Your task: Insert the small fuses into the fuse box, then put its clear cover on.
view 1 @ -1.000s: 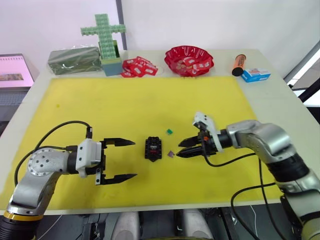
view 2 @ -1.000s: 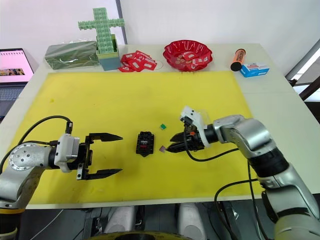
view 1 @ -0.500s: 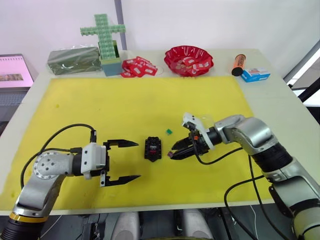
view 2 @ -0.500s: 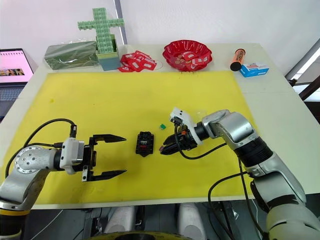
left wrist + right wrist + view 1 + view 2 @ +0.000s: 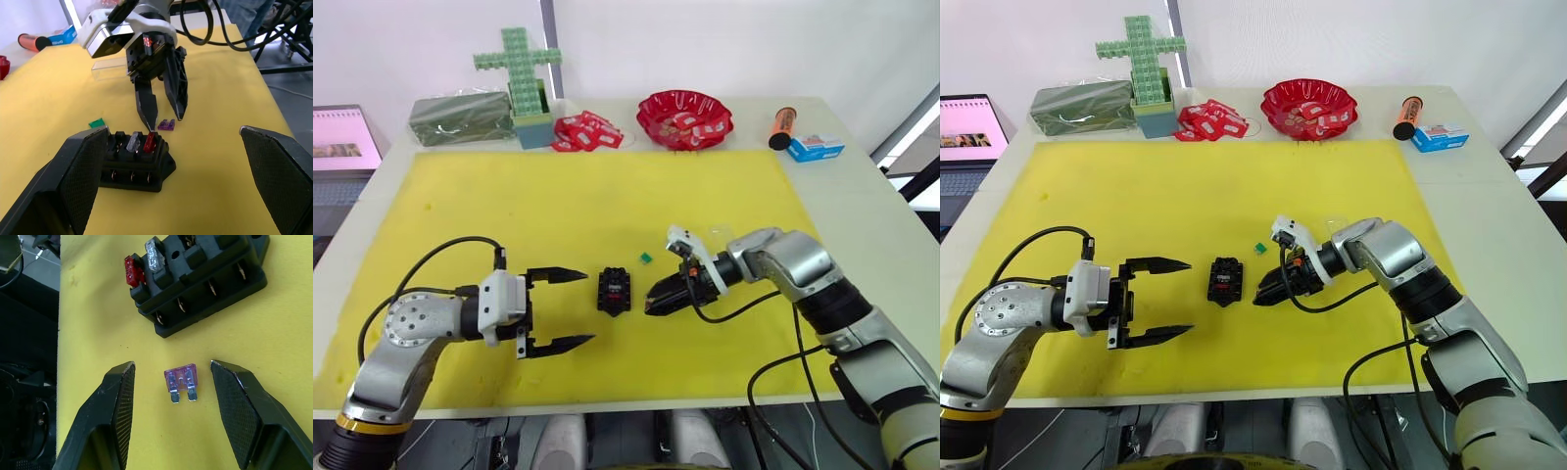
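Yellow mat (image 5: 607,196): covers most of the white table, filling the middle of the head views.
Fuse box (image 5: 614,291): black block at lower centre of the mat, between the 2 grippers; 2 fuses already sit in it, the red fuse (image 5: 131,270) and the pale grey fuse (image 5: 153,248), side by side at one end.
Purple fuse (image 5: 182,381): lies flat on the mat just beside the box, untouched, blades pointing away from it.
Green fuse (image 5: 646,258): loose on the mat, a little above and right of the box in the head views.
Right gripper (image 5: 658,299): tips down at the mat just right of the box, fingers partly open and holding nothing; in its wrist view the purple fuse sits squarely between the 2 fingers.
Left gripper (image 5: 563,311): hovers left of the box at lower left of the frame, wide open and empty.
Clear cover (image 5: 108,70): a pale transparent strip on the mat behind the right gripper (faint, so its exact outline is hard to tell).
Change: over the last second the right gripper has slid left and lowered, from just beside the purple fuse to straddling it; the left gripper has edged a little closer to the box.
Meaning: likely a pick of the 3rd fuse is about to start; 2 of 4 are seated, the cover is not yet on.
Background: green brick cross (image 5: 519,61), red bowl (image 5: 684,117) and red-and-white packets (image 5: 585,132) along the top edge.
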Controlling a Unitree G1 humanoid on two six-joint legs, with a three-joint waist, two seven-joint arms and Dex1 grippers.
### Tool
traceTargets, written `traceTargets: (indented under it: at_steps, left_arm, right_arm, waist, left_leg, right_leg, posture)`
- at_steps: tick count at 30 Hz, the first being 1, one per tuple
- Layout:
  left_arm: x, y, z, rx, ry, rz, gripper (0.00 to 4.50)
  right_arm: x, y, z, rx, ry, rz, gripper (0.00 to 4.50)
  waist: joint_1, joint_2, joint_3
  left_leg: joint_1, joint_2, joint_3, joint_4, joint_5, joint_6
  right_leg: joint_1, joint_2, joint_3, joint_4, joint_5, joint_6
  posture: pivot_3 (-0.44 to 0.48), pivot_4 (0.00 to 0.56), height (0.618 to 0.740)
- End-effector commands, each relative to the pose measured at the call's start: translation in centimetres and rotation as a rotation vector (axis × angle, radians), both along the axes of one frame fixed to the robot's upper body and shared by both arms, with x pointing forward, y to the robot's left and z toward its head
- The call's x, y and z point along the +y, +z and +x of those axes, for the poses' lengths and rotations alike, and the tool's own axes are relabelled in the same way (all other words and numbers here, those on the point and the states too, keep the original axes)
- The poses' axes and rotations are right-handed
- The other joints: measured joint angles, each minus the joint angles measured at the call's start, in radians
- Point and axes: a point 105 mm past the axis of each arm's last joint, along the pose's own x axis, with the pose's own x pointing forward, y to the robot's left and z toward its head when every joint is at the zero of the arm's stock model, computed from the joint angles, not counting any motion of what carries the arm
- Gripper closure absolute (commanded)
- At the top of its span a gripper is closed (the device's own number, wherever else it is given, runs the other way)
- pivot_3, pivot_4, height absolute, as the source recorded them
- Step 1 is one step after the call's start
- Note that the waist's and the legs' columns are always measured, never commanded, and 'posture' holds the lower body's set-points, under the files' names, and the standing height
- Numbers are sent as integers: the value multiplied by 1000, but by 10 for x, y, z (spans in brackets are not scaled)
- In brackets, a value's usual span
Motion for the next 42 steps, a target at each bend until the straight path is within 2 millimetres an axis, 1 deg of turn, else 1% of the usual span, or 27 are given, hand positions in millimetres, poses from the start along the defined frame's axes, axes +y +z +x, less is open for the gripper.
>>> traceTargets:
  at_steps: [1,2,5,6,8,10,11,13,15,19,23,29,30,32,34,42]
  left_arm:
    - [-5,4,-4,-15,-20,-5,0]
    - [-5,4,-4,-15,-21,-5,0]
    - [-6,3,-5,-12,-22,-4,0]
    - [-7,3,-5,-12,-22,-5,0]
    - [-7,3,-5,-12,-21,-7,0]
    - [-7,3,-5,-11,-19,-8,0]
    - [-7,3,-5,-11,-17,-8,0]
    - [-7,1,-6,-6,-16,-1,0]
    - [-6,0,-6,-5,-12,0,0]
    - [-5,1,-4,-6,-9,-2,0]
    - [-5,0,-3,-4,-10,0,0]
    - [-7,0,-1,-6,-23,-1,0]
    - [-7,0,0,-6,-26,0,0]
    - [-8,0,0,-6,-29,0,0]
    - [-8,0,0,-5,-30,2,0]
    - [-10,-2,-4,-2,-29,3,0]
  right_arm:
    - [-2,1,1,2,15,-29,1961]
    - [-2,1,1,4,18,-31,1961]
    - [-1,-3,3,3,23,-47,2517]
    - [-1,-5,3,0,29,-52,2815]
    - [-1,-7,3,-11,41,-59,3598]
    - [-1,-10,2,-30,56,-70,4252]
    - [-1,-11,2,-39,65,-76,4471]
    - [-5,-17,-1,-82,109,-106,4471]
    - [-5,-17,-1,-83,106,-97,4471]
    - [-9,-5,0,-74,72,-65,4471]
    - [-12,0,-3,-53,42,-53,4471]
    - [-8,14,1,39,-61,27,4471]
    - [-7,16,2,55,-75,36,4064]
    - [-7,18,4,78,-101,44,3550]
    - [-7,18,5,90,-111,44,2871]
    - [-2,5,-1,141,-78,5,2871]
  waist:
    - [-1,0,0]
    - [-1,0,0]
    - [0,0,0]
    - [0,0,0]
    - [0,0,0]
    - [-1,0,0]
    - [-1,0,0]
    - [-1,0,0]
    - [-1,0,0]
    - [0,0,0]
    - [0,0,0]
    - [-1,0,0]
    - [-1,0,0]
    - [-1,0,0]
    - [-1,0,0]
    - [-3,0,0]
  left_leg:
    - [0,0,0,0,0,0]
    - [0,0,0,0,0,0]
    - [0,0,0,0,0,0]
    - [0,0,0,0,0,0]
    - [0,0,0,0,0,0]
    - [0,0,0,0,0,0]
    - [0,0,0,0,0,0]
    - [0,0,0,0,0,0]
    - [0,0,0,0,0,0]
    - [0,0,0,0,0,0]
    - [0,0,-1,0,0,0]
    - [0,0,-1,0,0,0]
    - [0,0,-1,0,0,0]
    - [0,0,-1,0,0,0]
    - [0,0,-1,0,0,0]
    - [0,0,-1,0,0,0]
  right_leg:
    - [0,0,0,0,0,0]
    - [0,0,0,0,0,0]
    - [0,0,0,0,0,0]
    - [0,0,0,0,0,0]
    - [0,0,0,0,0,0]
    - [0,0,0,0,0,0]
    - [0,0,0,0,0,0]
    - [0,0,0,0,0,1]
    - [0,0,0,0,1,1]
    - [0,0,0,0,1,1]
    - [0,0,0,0,0,0]
    - [0,0,0,0,0,0]
    - [0,0,0,0,0,0]
    - [0,0,0,0,0,0]
    - [0,0,0,0,0,0]
    - [0,0,0,0,0,1]
  posture:
    - [0,150,740]
    - [0,150,740]
    - [0,150,740]
    - [0,150,740]
    - [0,150,740]
    - [0,150,740]
    - [0,150,740]
    - [0,150,740]
    - [0,150,740]
    - [0,150,740]
    - [0,150,740]
    - [0,150,740]
    - [0,150,740]
    - [0,150,740]
    - [0,150,740]
    - [0,150,740]
